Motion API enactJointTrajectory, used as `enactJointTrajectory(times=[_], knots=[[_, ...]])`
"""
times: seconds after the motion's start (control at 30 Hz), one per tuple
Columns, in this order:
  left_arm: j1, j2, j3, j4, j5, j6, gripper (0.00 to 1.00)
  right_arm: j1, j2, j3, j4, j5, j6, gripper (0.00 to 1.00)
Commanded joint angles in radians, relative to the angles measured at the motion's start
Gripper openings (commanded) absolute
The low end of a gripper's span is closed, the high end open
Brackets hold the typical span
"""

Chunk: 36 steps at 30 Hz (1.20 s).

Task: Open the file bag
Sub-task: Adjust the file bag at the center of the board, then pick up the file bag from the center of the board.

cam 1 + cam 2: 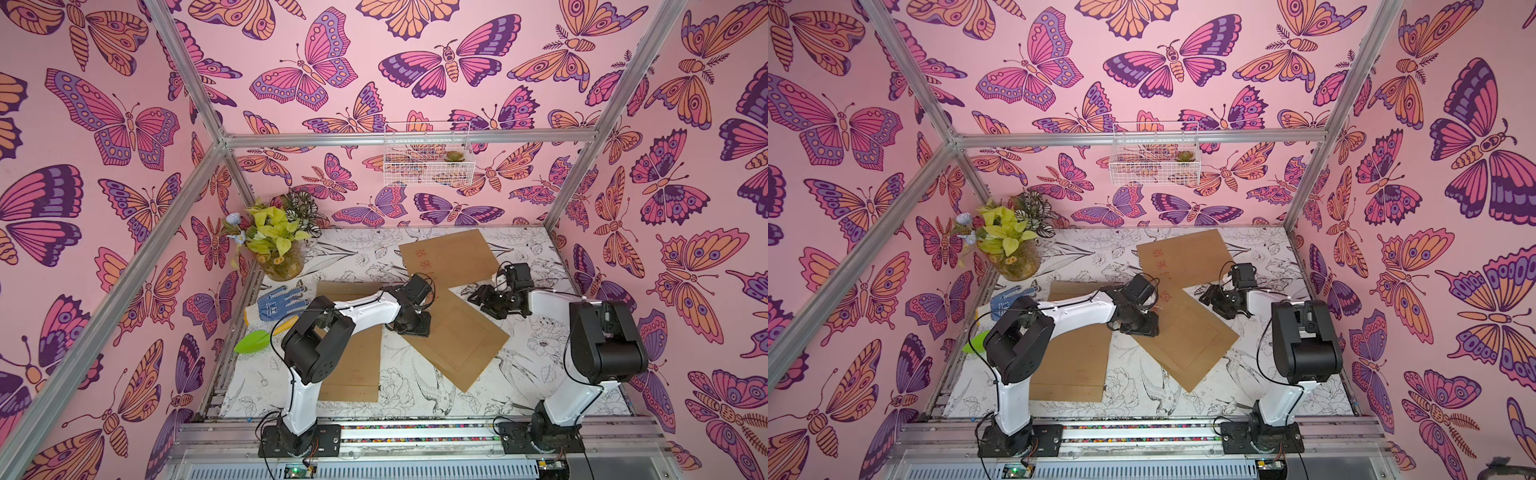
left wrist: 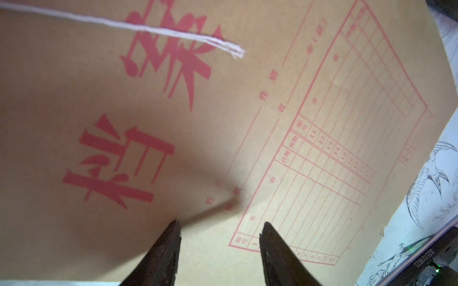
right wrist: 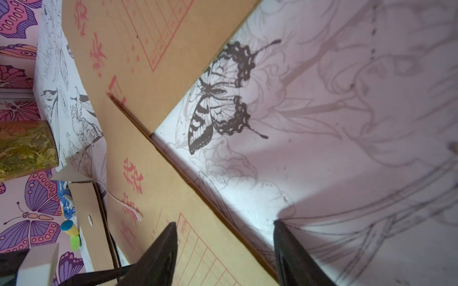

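Nearest, the left bag (image 1: 353,365) lies flat on the worktop (image 1: 415,399), partly under the left arm (image 1: 365,309). Beside it the middle bag (image 1: 465,345) lies askew, with a loose white string (image 2: 173,34) across its red print. The left claw (image 2: 220,224) is over it, spread and empty. The right claw (image 3: 225,222), also spread and empty, hangs over that bag's edge. Farthest lies a third bag (image 1: 449,253).
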Motion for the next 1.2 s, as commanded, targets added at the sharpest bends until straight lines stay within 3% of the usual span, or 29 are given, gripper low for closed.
enactJointTrajectory(times=[0.0,0.3,0.47,0.57,0.67,0.9,1.17], knots=[[0.031,0.047,0.004,0.002,0.014,0.004,0.54,-0.035,-0.013,-0.042,-0.068,-0.054,-0.003,0.63],[0.049,0.160,0.138,-0.001,0.078,0.031,0.54,-0.061,-0.152,-0.220,-0.011,-0.177,0.060,0.63],[0.049,0.205,0.253,-0.027,0.106,0.050,0.58,-0.062,-0.261,-0.312,0.010,-0.137,0.088,0.63],[0.049,0.162,0.279,-0.047,0.099,0.061,0.63,-0.067,-0.286,-0.321,0.014,-0.102,0.076,0.63],[0.049,0.069,0.234,-0.057,0.066,0.063,0.65,-0.070,-0.277,-0.304,0.026,-0.123,0.055,0.63],[0.036,-0.144,-0.039,-0.057,-0.003,-0.038,0.65,-0.069,-0.212,-0.246,-0.001,-0.167,0.008,0.63],[0.004,-0.191,-0.166,-0.041,-0.040,-0.141,0.67,-0.069,-0.199,-0.228,-0.027,-0.164,-0.007,0.63]])
